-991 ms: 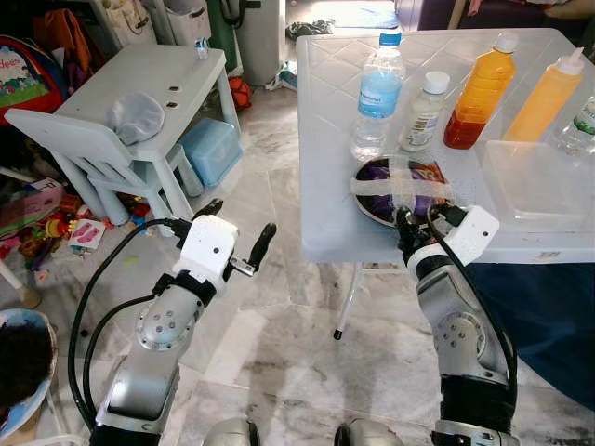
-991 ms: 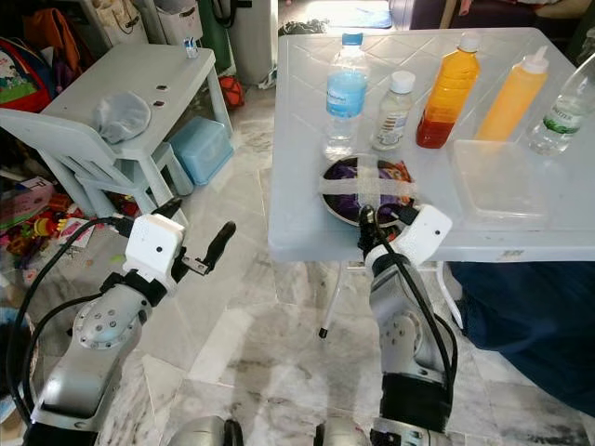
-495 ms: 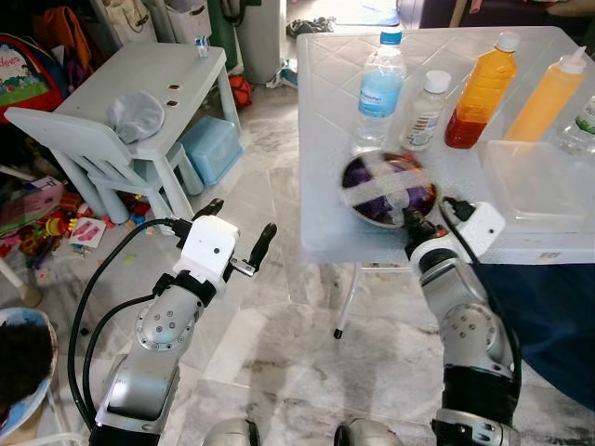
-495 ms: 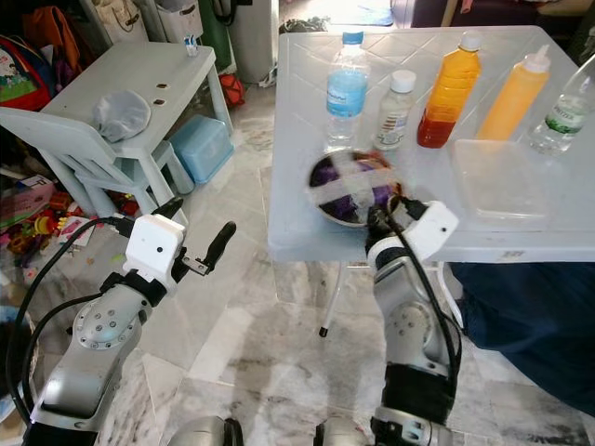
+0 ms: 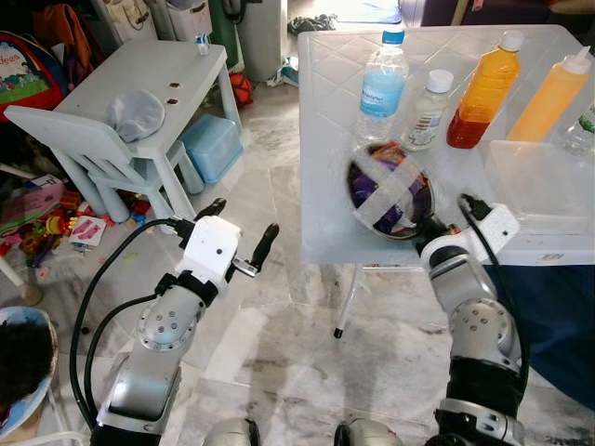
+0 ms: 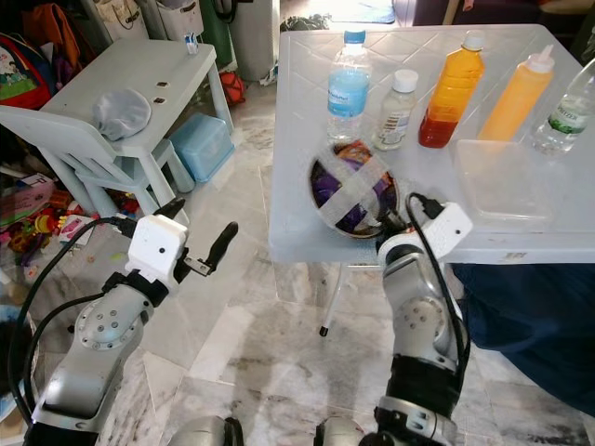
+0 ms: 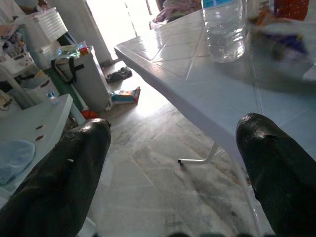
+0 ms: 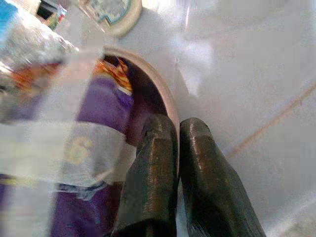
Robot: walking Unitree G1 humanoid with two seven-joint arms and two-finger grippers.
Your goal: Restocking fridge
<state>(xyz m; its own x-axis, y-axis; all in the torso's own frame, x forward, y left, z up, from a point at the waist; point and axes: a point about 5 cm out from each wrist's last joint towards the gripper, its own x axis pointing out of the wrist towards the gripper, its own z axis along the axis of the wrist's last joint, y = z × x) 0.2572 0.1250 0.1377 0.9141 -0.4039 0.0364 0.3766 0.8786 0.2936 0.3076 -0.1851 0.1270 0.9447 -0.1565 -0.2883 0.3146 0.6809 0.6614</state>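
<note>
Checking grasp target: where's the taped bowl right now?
The taped bowl sits tilted near the front edge of the white table, just in front of the water bottle, with the right gripper clamped on its rim.

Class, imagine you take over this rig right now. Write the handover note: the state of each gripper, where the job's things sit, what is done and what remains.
Right gripper: fingers shut on the rim of the taped bowl, tilted at the white table's front edge.
Left gripper: open, idle over the floor, holding nothing.
On the table: water bottle, small bottle, two orange bottles, clear tray.
Done: bowl gripped.
Left: lift the bowl clear, carry it to the fridge, then the rest.
</note>
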